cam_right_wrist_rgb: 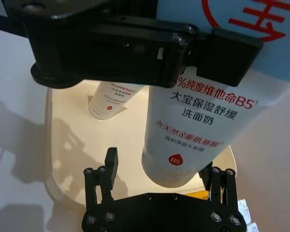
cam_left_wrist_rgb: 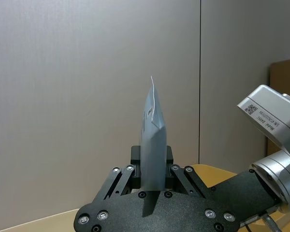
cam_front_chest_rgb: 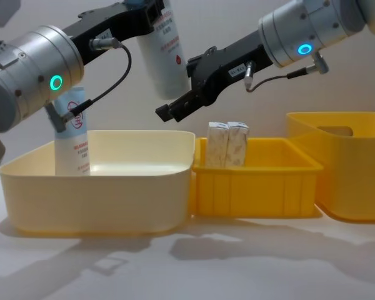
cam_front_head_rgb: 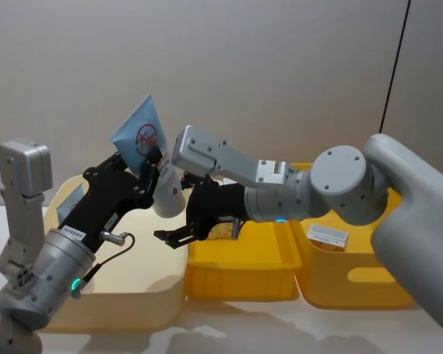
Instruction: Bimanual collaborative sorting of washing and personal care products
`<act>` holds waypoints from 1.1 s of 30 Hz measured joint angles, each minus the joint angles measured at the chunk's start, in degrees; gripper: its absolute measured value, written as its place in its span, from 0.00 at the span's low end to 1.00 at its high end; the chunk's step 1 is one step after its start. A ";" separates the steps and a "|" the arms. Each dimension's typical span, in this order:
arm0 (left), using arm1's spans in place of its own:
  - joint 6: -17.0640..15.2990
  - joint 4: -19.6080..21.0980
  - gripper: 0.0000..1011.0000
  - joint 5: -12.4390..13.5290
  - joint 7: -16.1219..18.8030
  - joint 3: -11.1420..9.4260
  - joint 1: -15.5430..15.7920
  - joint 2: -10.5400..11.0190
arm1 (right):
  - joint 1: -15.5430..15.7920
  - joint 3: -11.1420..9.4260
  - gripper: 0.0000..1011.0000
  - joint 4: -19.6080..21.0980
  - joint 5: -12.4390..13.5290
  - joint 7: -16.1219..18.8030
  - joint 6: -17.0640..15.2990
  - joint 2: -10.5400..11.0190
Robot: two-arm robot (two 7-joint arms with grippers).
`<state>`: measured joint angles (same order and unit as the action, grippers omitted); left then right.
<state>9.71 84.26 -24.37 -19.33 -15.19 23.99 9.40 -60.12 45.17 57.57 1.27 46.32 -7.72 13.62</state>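
Upper centre: my left end effector (cam_front_head_rgb: 151, 175) clamps the squeeze tube (cam_front_head_rgb: 140, 133), cap (cam_front_chest_rgb: 167, 80) down; my spread right end effector (cam_right_wrist_rgb: 163, 169) waits just beside it.

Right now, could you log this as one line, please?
left gripper: holds tube over cream tub | right gripper: jaws open at tube's cap end

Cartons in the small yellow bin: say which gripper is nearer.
Right. The right gripper hangs just up-left of the cartons, jaws open; the left gripper holds a tube farther left, over the cream tub.
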 joint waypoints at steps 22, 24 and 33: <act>-1.06 0.61 0.25 -0.09 1.01 -0.40 -0.79 -0.46 | 0.30 -0.99 0.99 -1.21 1.39 -2.39 -0.65 -1.54; -1.11 0.71 0.25 -0.06 1.12 -0.38 -0.91 -0.49 | 0.32 -1.07 0.99 -1.26 1.47 -2.47 -0.72 -1.60; -1.31 1.09 0.25 0.20 1.59 -0.24 -1.38 -0.66 | 0.50 -1.70 0.90 -1.61 2.18 -3.14 -1.37 -2.16</act>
<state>8.39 85.35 -24.17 -17.75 -15.43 22.62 8.74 -59.63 43.47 55.96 3.44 43.19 -9.09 11.46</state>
